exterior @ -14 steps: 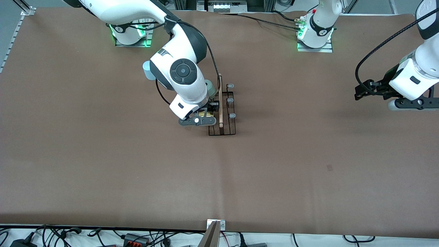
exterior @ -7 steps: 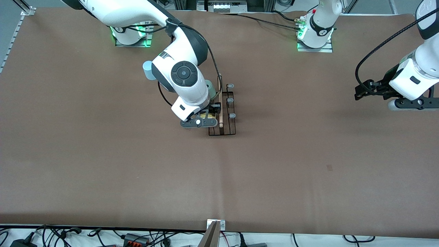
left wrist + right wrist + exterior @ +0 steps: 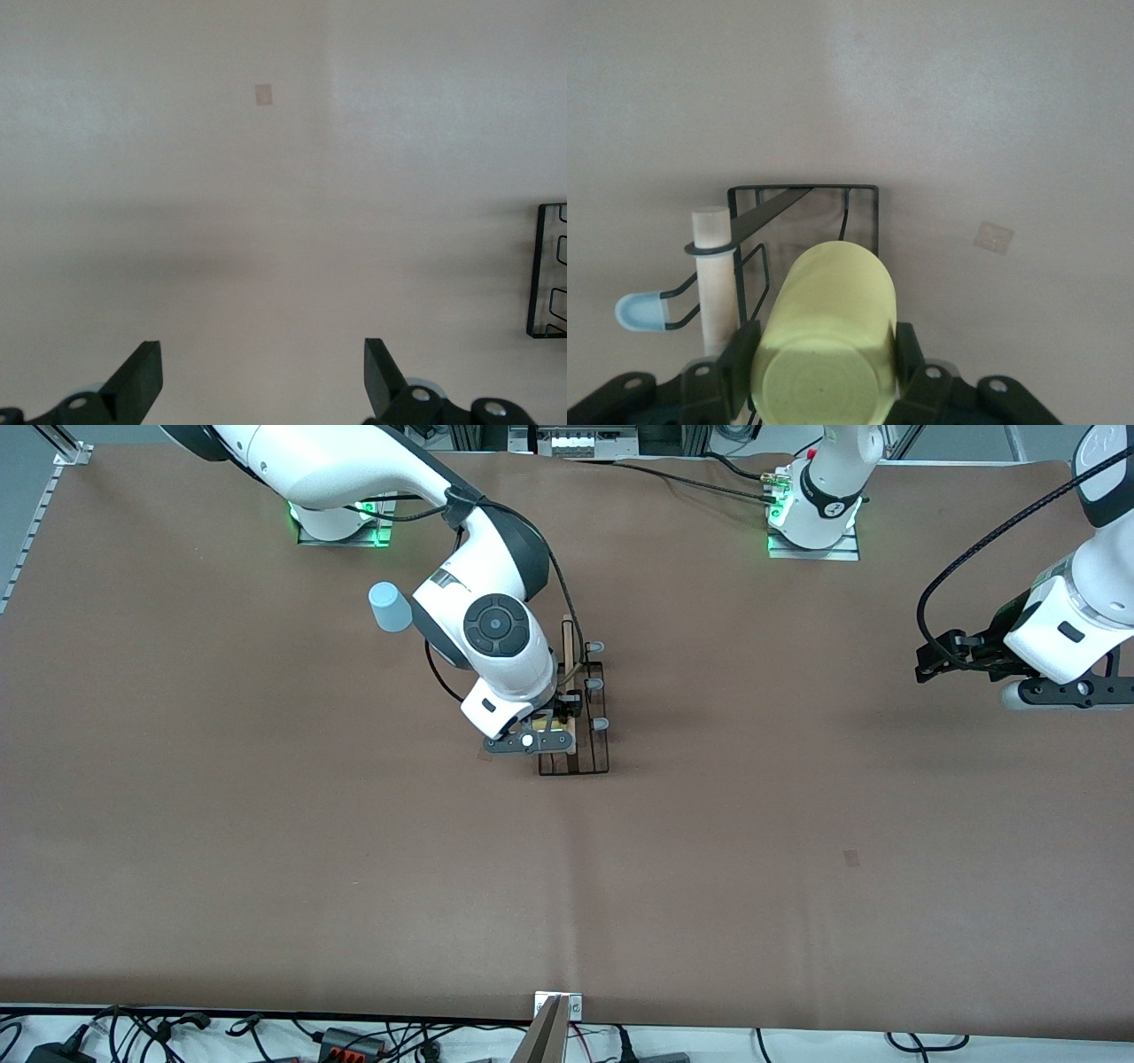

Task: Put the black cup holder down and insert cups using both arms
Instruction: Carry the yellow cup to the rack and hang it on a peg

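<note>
The black cup holder (image 3: 580,717) stands upright in the middle of the counter (image 3: 266,850), so placing it looks done. The right tool (image 3: 532,737) is over the rack's side toward the right arm's end of the counter, at the end nearer the front camera, and the right wrist view shows its fingers (image 3: 741,365) clamped on either side of the yellow cup (image 3: 826,332), the cup's base facing the camera and its mouth pointing down toward the wire base. The pale wooden rod (image 3: 714,266) runs just beside the cup, with one grey-blue cap (image 3: 640,312) sticking out past it. Whether the cup has found a prong yet cannot be told; the prong under it is hidden.

The light blue cup (image 3: 388,607) stands upside down on the counter, beside the right arm and farther from the front camera than the rack. So that one looks yet to go. A mint cup cannot be made out anywhere; the right arm covers that part of the rack.

The left tool (image 3: 257,390) waits over bare counter toward the left arm's end, fingers (image 3: 137,381) spread wide with nothing between them.

By the look of it: rack done, yellow cup mid-insertion, blue cup left, with three capped prongs (image 3: 595,685) bare on the left arm's side.
</note>
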`<action>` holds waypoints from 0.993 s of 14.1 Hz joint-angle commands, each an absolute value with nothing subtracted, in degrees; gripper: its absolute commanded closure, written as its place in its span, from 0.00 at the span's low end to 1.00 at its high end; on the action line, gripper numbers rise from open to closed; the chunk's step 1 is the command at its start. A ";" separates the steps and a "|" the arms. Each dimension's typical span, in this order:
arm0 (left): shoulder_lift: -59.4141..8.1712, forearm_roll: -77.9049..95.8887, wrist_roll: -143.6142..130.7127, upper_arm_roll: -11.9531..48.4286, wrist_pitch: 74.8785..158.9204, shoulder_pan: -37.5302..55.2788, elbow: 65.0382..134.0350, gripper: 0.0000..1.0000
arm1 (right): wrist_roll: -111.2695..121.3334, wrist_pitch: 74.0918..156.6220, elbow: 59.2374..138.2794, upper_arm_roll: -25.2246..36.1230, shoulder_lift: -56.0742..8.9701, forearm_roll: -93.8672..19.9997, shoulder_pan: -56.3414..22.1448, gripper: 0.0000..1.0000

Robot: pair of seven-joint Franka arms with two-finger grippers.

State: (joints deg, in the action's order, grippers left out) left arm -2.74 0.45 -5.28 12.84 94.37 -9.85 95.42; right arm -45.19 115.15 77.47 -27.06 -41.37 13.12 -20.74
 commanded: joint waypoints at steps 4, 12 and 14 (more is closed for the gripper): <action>-2.81 -0.62 -4.57 13.01 93.69 -11.07 94.83 0.00 | -46.32 115.40 77.52 -27.07 -41.57 15.38 -20.48 0.47; -2.99 -0.62 -4.75 12.92 93.69 -12.30 94.83 0.00 | -45.53 110.50 77.17 -27.07 -34.56 15.38 -18.20 0.00; -3.34 -0.70 -4.75 12.83 93.78 -12.31 94.83 0.00 | -45.27 107.41 77.17 -27.16 -32.53 15.12 -14.78 0.00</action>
